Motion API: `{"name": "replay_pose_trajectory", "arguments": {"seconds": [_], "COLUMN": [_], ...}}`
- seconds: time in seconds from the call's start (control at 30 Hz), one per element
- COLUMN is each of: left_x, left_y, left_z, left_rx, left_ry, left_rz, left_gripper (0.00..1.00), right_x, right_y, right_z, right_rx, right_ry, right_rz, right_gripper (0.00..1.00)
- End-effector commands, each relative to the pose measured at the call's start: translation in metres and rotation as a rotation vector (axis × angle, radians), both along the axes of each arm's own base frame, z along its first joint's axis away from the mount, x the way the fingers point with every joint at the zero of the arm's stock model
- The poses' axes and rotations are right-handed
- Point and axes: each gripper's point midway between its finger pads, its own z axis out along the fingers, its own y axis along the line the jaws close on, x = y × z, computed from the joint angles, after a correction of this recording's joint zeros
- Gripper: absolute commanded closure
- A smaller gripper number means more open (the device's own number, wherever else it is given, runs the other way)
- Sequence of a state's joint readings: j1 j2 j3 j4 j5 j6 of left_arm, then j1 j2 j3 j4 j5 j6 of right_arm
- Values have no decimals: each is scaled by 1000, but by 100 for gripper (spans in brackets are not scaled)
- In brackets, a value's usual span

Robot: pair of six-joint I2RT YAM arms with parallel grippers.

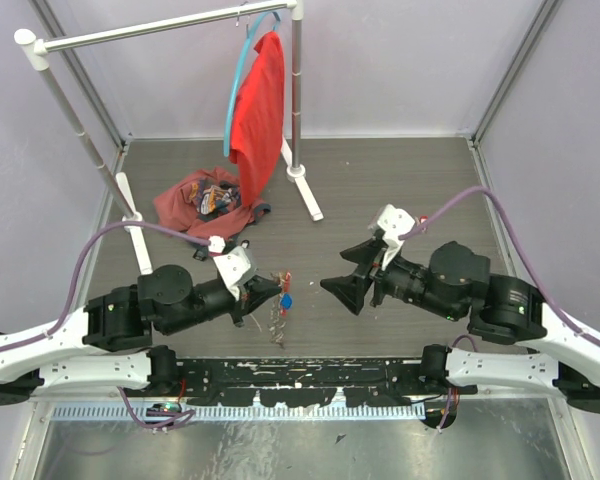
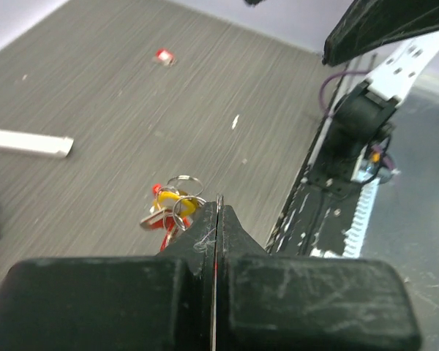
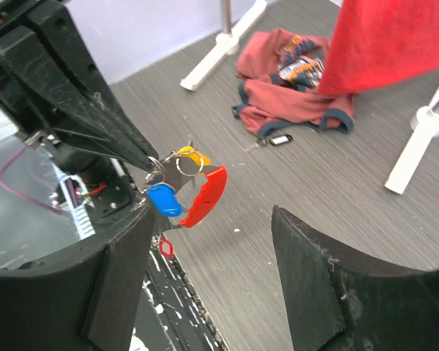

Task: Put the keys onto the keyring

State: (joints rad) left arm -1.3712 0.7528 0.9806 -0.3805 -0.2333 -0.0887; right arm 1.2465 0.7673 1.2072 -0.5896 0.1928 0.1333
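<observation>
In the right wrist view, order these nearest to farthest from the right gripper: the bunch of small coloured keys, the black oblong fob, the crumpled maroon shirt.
1. Bunch of small coloured keys, just ahead of the right gripper, held up by the left gripper.
2. Black oblong fob, on the table farther out.
3. Crumpled maroon shirt, just behind the fob.

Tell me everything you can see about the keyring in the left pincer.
The keyring is a thin silvery metal ring, pinched in the shut left pincer and hanging in the air over the grey table. A curved red tag, a blue plastic piece and a yellow piece dangle from it. More metal rings and a small red piece hang from it too.
</observation>
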Motion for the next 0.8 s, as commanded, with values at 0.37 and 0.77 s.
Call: {"name": "replay_pose_trajectory", "arguments": {"seconds": [0.37,0.77], "left_x": [80,125], "left_y": [19,-98], "left_z": [-129,-202], "left_rx": [366,482], "left_ry": [137,170], "left_rz": [208,-2], "left_gripper": [100,99], "right_x": [9,3], "right_y": [-21,-47], "right_z": [21,16], "right_rx": [84,176], "right_ry": [-8,56], "right_rz": [-99,-140], "right_gripper": [29,29]}}
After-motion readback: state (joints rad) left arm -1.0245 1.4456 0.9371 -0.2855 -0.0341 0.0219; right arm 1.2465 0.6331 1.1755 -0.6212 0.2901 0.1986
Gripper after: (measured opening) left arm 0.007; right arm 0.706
